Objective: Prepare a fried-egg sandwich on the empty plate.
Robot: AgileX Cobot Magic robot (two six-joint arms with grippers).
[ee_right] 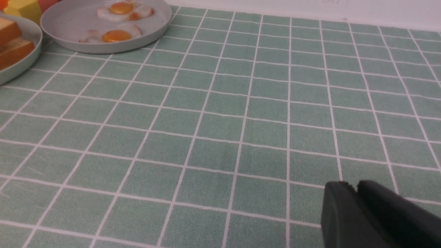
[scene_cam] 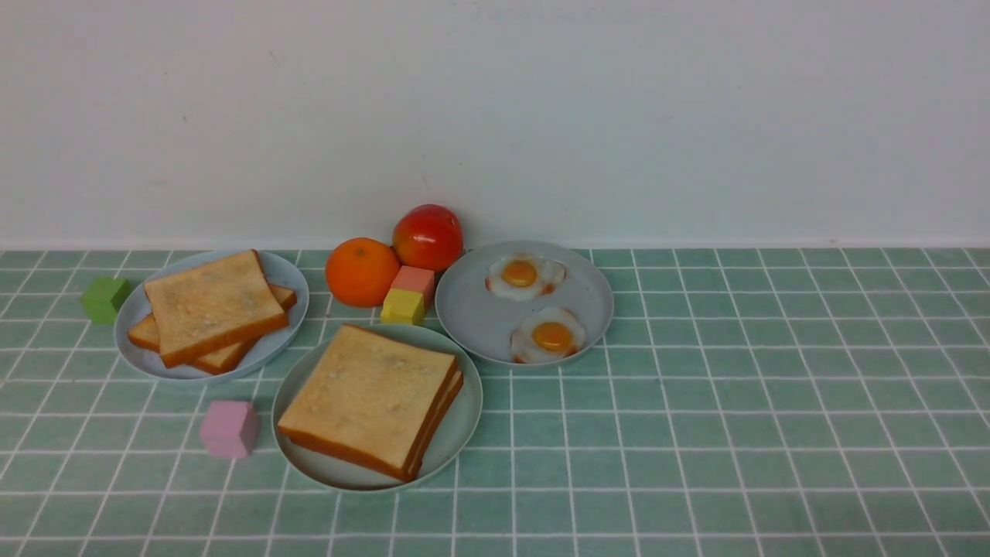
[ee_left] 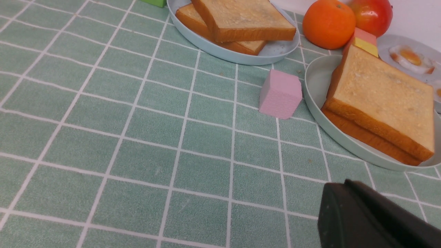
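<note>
Resting on the mint-green plate near the front of the green tiled cloth, the sandwich is seen as two stacked toast slices; no egg is visible between them. Left gripper is seen pressed together and right gripper slightly open, well apart from it.

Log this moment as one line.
sandwich: stacked on mint plate | left gripper: shut, empty | right gripper: slightly open, empty
</note>
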